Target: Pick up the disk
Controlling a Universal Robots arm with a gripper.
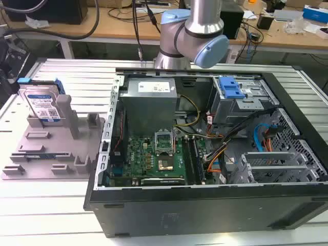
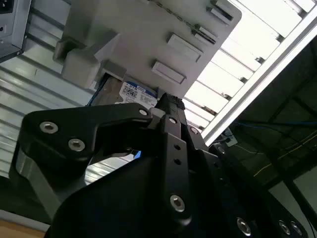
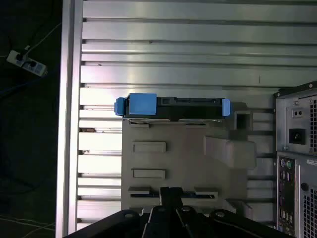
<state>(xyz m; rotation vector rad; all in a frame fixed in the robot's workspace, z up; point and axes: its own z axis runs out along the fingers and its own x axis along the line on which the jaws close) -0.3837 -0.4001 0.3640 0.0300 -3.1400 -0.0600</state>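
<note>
Three views share this moment, and I take them in turn. In the exterior view, the disk (image 1: pixel 43 106) stands on edge, tilted slightly back, in a slot at the far end of a grey moulded fixture (image 1: pixel 48 151). Its blue-and-white label faces the camera and blue rails run along its sides. The fixture lies on a ribbed metal surface (image 1: pixel 46 210) at the exterior view's left, just beside an open computer case (image 1: pixel 205 205). Inside the case I see a grey power-supply box (image 1: pixel 151 105), a green motherboard (image 1: pixel 154 156) and a blue caddy (image 1: pixel 230 89). The robot arm (image 1: pixel 192 31) rises behind the case. In the second wrist view, the black hand (image 2: pixel 166 101) takes up the foreground. Its tip is near the fixture (image 2: pixel 148 34), and a corner of the disk (image 2: pixel 130 92) with its label peeks out just past that tip. In the first wrist view, I look down on the disk (image 3: pixel 188 103) edge-on, blue rail ends at both sides, seated at one end of the fixture (image 3: pixel 173 153). The hand (image 3: pixel 171 192) hangs near that same end, though in this view the fixture's length appears between hand and disk. The fingers look drawn together with nothing between them, touching neither the disk nor the fixture.
</note>
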